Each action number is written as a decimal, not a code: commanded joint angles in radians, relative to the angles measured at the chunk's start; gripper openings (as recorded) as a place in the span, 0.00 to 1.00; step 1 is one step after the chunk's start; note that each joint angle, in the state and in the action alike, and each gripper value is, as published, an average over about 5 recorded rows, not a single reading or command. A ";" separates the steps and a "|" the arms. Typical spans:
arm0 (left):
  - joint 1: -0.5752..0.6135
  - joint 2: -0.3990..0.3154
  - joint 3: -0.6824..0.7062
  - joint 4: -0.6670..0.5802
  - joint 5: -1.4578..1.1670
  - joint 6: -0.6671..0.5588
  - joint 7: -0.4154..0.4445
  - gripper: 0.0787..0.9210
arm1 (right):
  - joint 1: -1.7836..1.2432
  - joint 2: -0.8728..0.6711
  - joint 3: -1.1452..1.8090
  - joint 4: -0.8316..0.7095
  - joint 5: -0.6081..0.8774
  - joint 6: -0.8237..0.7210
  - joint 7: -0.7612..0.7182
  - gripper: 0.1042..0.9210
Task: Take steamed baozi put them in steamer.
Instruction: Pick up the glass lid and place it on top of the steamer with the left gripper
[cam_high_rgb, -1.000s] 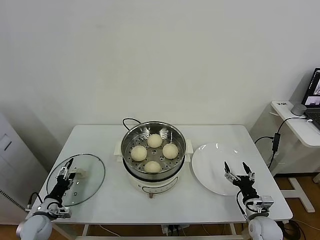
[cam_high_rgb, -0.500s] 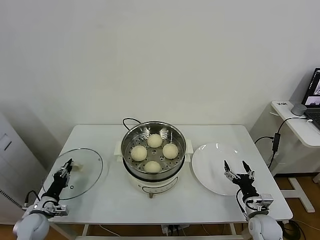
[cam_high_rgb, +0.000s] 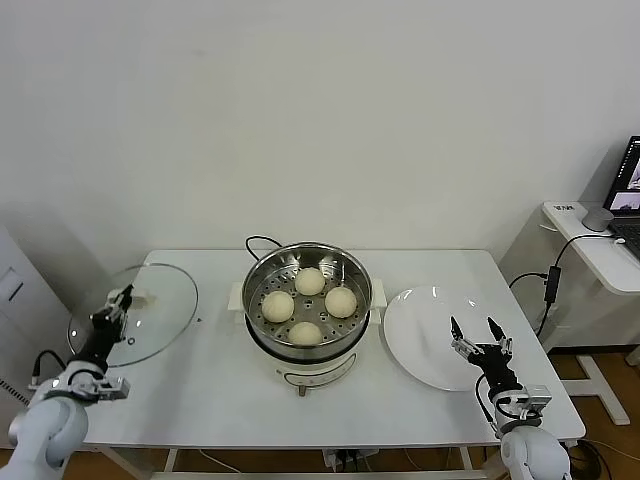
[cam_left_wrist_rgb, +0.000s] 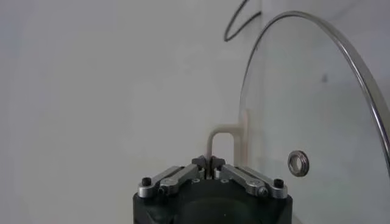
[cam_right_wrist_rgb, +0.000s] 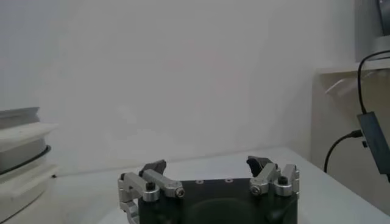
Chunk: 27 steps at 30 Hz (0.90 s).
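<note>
Glass lid (cam_high_rgb: 133, 312) is what's changed: we see it lifted off the table (cam_high_rgb: 215, 400) now, tilted and raised toward the left edge of the head frame, whereas half a sec ago it sat lower and nearer the frame bottom, and a sec ago it lay about flat on the tabletop. Left gripper (cam_high_rgb: 112, 307) has the lid's white handle (cam_left_wrist_rgb: 220, 139) pinched between closed fingers; the left wrist view shows the handle running right into the tips. Right gripper (cam_high_rgb: 477, 342) sits at lower right over the near edge of the white plate (cam_high_rgb: 430, 335), fingers spread, holding nothing, barely shifted. All four steamed baozi (cam_high_rgb: 305, 300) are in the steamer (cam_high_rgb: 307, 315), centre frame, resting on the perforated tray, so we reckon the loading part is done w/ the plate bare. Lid going up probably means we're about to cover the pot, i.e. carry it rightward over the rim w/o clipping the steel wall.
</note>
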 joint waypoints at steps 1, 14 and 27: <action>-0.008 0.127 0.104 -0.329 -0.140 0.305 0.208 0.03 | 0.003 -0.003 0.000 0.002 0.002 -0.001 -0.001 0.88; -0.146 0.180 0.497 -0.499 0.022 0.707 0.348 0.03 | 0.013 -0.008 -0.004 -0.009 0.001 -0.002 -0.001 0.88; -0.322 0.021 0.753 -0.434 0.180 0.842 0.403 0.03 | 0.026 -0.014 -0.009 -0.030 -0.006 -0.007 0.002 0.88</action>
